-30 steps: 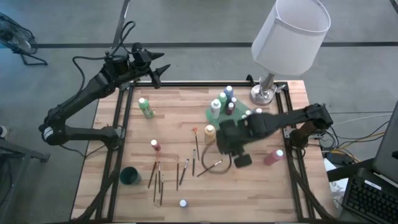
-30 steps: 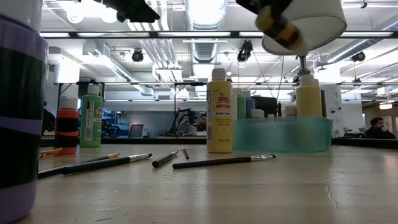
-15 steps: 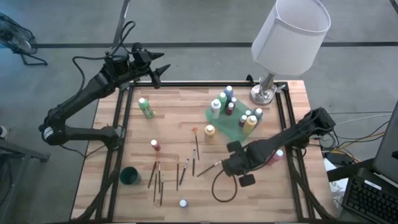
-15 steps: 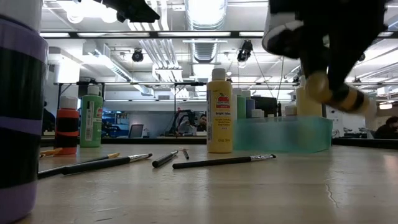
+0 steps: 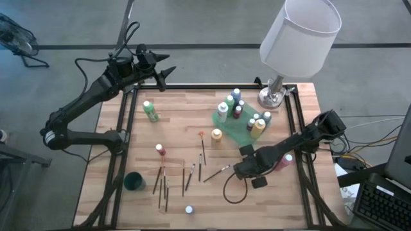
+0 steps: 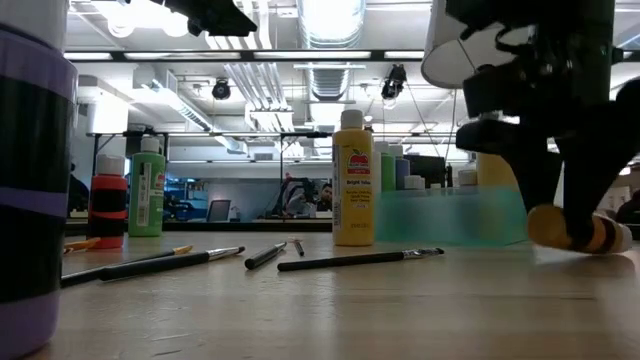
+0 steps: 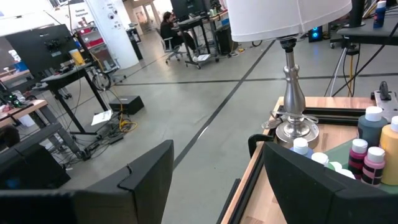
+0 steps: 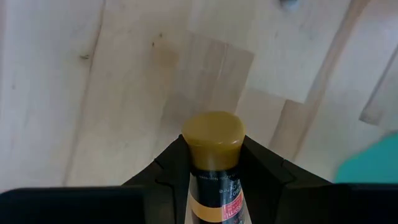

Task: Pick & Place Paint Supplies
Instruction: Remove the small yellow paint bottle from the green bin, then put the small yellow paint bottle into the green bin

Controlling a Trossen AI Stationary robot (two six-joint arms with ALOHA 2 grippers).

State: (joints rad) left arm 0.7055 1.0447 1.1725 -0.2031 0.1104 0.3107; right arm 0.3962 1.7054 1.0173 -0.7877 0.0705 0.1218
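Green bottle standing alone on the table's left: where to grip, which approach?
Take the green bottle around its body below the white cap, from above: it stands upright with nothing close beside it. The open left gripper, at the far edge, is probably nearer; the right gripper is shut on an ochre bottle.

Right arm stretched low over the table, hand (image 5: 243,168) clamped, left hand (image 5: 166,74) raised, fingers apart

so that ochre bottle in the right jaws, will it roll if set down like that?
Probably. The ochre bottle lies on its side in the right gripper, and its round body would likely roll on the flat wooden table. The smooth base looks slippery. It seems small, so probably light.
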